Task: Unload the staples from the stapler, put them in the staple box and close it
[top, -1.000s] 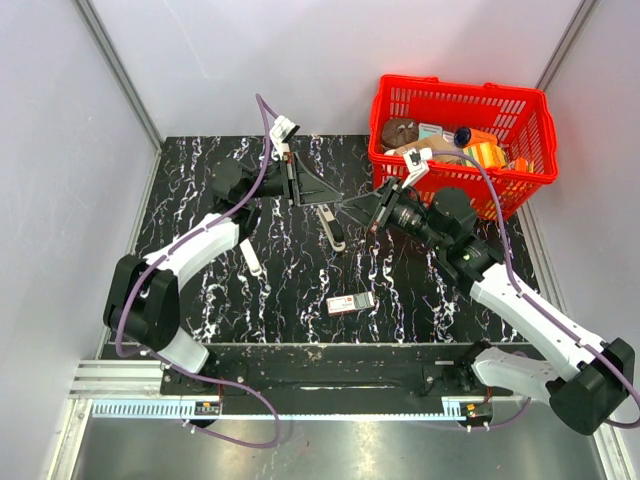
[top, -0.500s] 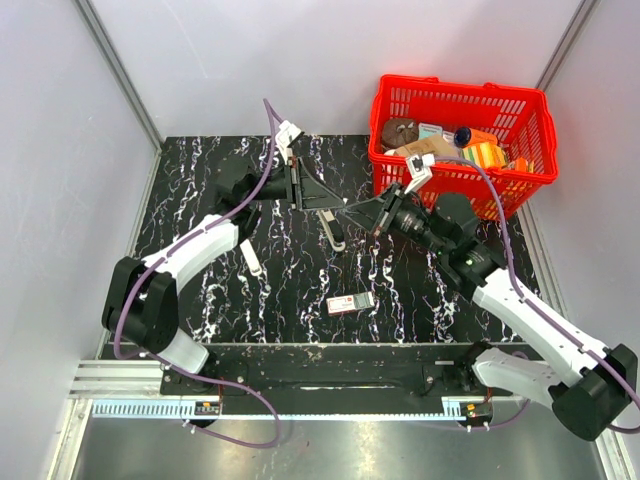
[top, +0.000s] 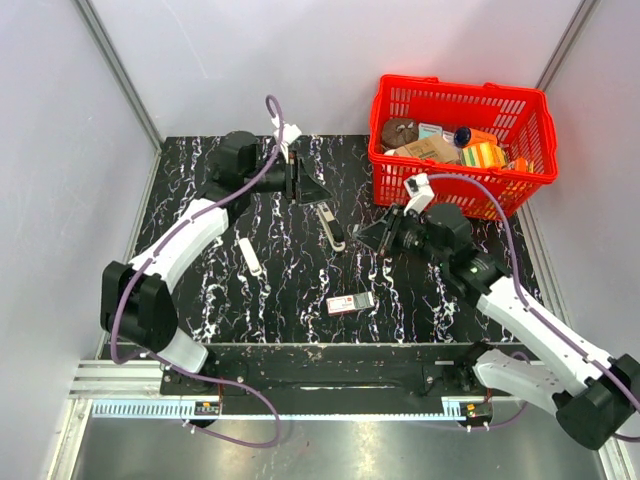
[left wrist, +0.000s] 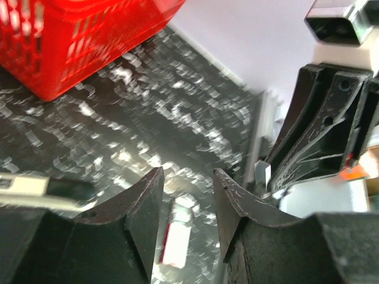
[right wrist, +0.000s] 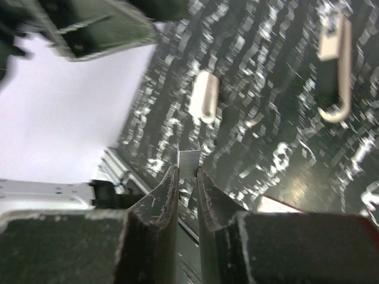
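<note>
The stapler (top: 331,226) lies on the black marbled table between the two grippers; in the right wrist view it (right wrist: 331,71) is a pale and dark bar with a silver hooked end. My right gripper (top: 363,237) is just right of it, shut on a small silver strip of staples (right wrist: 189,161) that sticks out past the fingertips (right wrist: 172,177). My left gripper (top: 318,193) hovers just behind the stapler, open and empty (left wrist: 188,177). In the left wrist view the right gripper (left wrist: 314,142) shows at the right.
A red basket (top: 520,180) full of items stands at the back right. A slim white bar (top: 250,257) lies left of centre. A small red-and-white box (top: 350,303) lies near the front middle, also seen between the left fingers (left wrist: 176,236).
My right gripper has drawn back from the stapler, toward the near right, with the staple strip in it. My left gripper has lifted back slightly. The stapler stayed put.
</note>
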